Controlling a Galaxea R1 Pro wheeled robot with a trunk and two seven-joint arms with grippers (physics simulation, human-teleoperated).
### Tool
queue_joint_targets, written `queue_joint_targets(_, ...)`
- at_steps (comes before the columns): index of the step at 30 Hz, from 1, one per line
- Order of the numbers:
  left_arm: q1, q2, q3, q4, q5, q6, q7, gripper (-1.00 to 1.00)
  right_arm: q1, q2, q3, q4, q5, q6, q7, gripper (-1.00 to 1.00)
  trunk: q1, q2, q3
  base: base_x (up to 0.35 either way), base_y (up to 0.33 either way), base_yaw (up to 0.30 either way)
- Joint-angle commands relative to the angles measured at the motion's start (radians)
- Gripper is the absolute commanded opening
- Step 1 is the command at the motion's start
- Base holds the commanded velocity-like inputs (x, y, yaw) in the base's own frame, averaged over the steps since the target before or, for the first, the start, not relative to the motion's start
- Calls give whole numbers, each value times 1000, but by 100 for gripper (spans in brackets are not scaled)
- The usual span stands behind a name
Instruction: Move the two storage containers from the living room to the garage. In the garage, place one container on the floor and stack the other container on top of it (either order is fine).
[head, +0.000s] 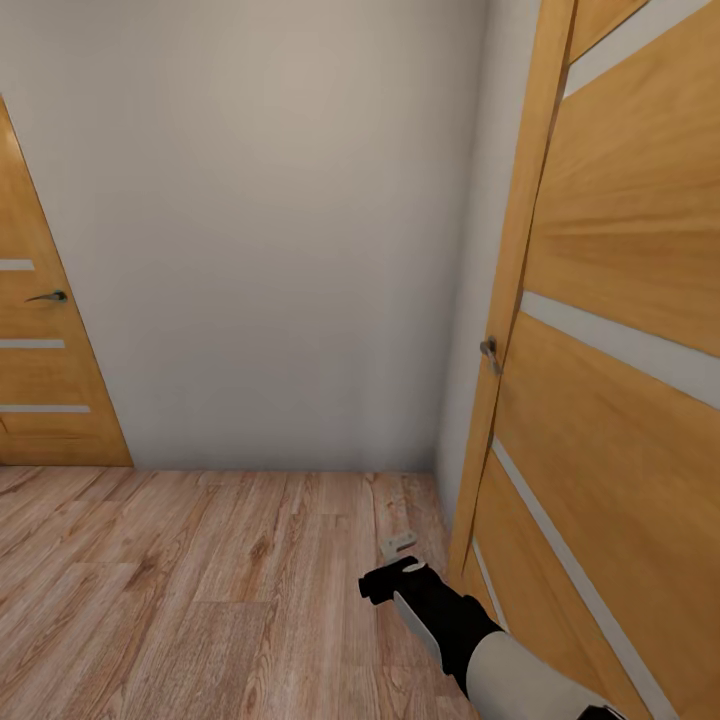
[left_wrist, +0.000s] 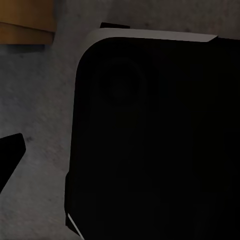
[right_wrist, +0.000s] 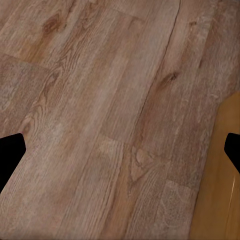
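Right arm (head: 470, 630) low in front, black and white, stretched out over the wood-plank floor (head: 180, 590). Right fingers (right_wrist: 10, 155) wide apart, holding nothing, just bare planks between them.

Biggest of all: tall orange-brown door (head: 620, 400) on the right, with pale stripes and a small handle (head: 489, 352), very near the arm. Then plain white wall (head: 270, 230) straight ahead. Then another door (head: 40, 380) far off on the left, with its own handle (head: 48, 296). Last, a tiny white part of the right gripper at the end of the arm.

Left fingers (left_wrist: 10, 155): one black tip seen, the other behind a big dark shape (left_wrist: 150, 140), so cannot tell if apart or together. Grey speckled ground (left_wrist: 35, 100) beneath.

Two storage containers: place cannot be told from here; none held.

Probably light, stiff and a bit slippery, being plastic bins. Best taken by the low walls, one on each short end, and kept level.
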Motion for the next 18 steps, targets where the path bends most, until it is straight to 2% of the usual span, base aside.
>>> queue_joint_targets(1,0,0,-1,0,8,-2,0,100,0,0,6,0,-10,1,-9,100,0,-1,-1,0,0,0)
queue_joint_targets(9,0,0,-1,0,8,-2,0,100,47,0,7,6,-10,-18,-8,100,0,-1,-1,0,0,0)
queue_joint_targets(12,0,0,-1,0,8,-2,0,100,55,0,7,36,-10,-31,-8,100,0,-1,-1,0,0,0)
queue_joint_targets(18,0,0,-1,0,8,-2,0,100,59,0,9,133,-10,-107,8,100,0,-1,-1,0,0,0)
